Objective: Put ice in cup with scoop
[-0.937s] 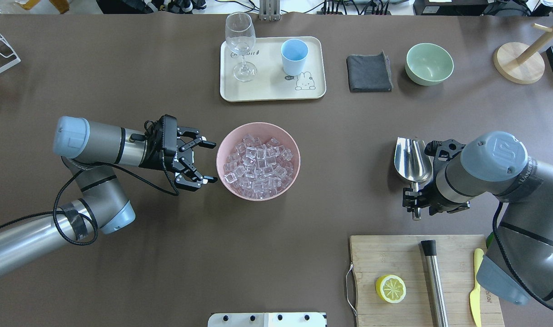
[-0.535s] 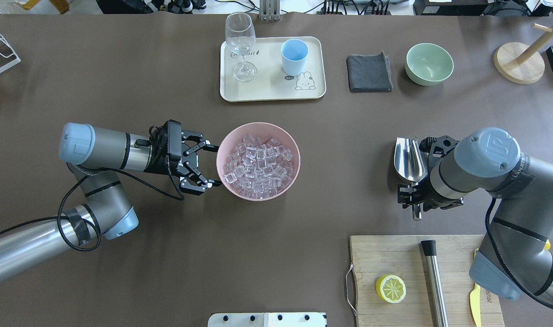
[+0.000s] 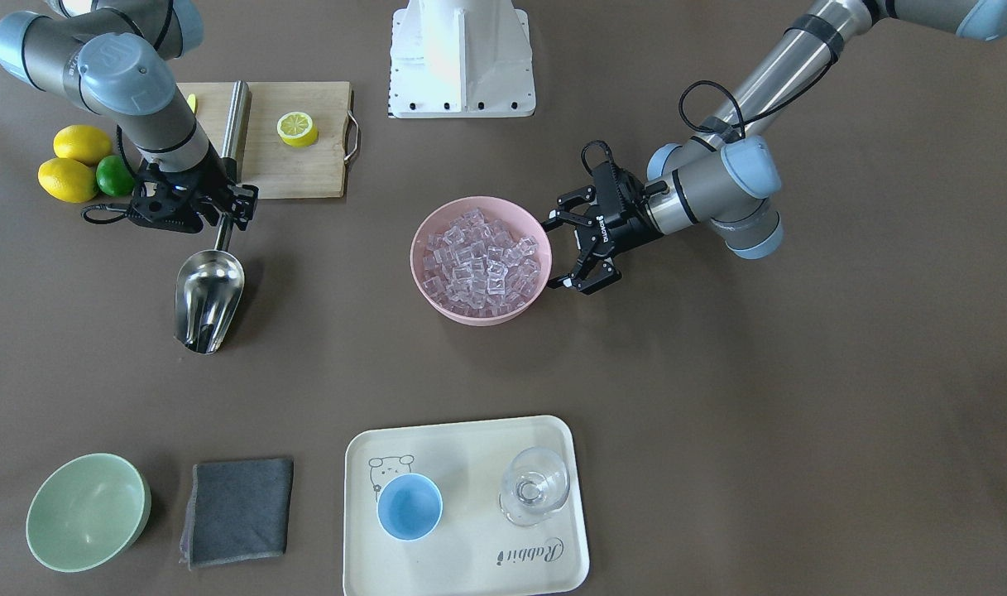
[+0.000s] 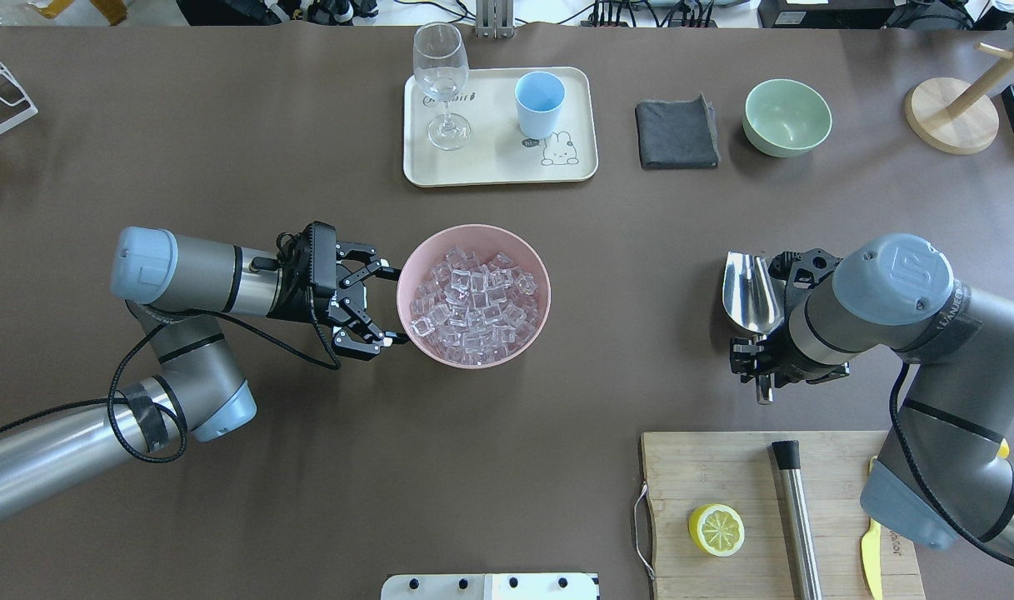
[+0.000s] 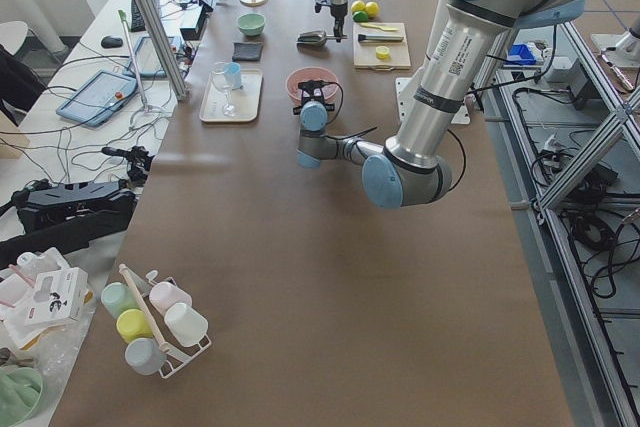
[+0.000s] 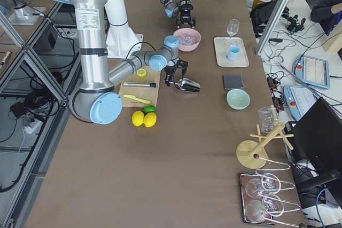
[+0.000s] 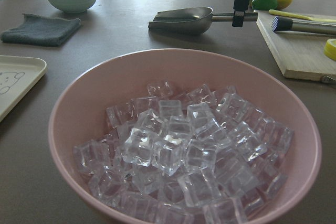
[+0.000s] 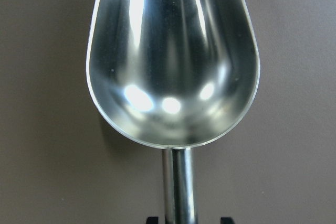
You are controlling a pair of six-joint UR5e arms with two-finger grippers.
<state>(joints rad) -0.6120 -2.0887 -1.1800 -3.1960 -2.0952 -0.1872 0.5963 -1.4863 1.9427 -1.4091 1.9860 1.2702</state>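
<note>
The left gripper (image 4: pixel 386 304) is hovering with jaws spread just beside the left rim of a pink bowl (image 4: pixel 407 275), which is holding the ice (image 4: pixel 473 304) heaped mid-tabletop (image 4: pixel 606 350). Far behind it, the cup (image 4: pixel 540 104) is standing upright on a cream tray (image 4: pixel 490 167). To the right, the scoop (image 4: pixel 748 292) is lying on the tabletop, and the right gripper (image 4: pixel 758 365) is straddling its handle, jaws parted, a gap showing either side.

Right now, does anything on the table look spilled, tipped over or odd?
Nothing stands out. The ice sits all inside the pink bowl, the cup and wine glass stand upright on the tray, and the scoop lies empty on the table.
</note>
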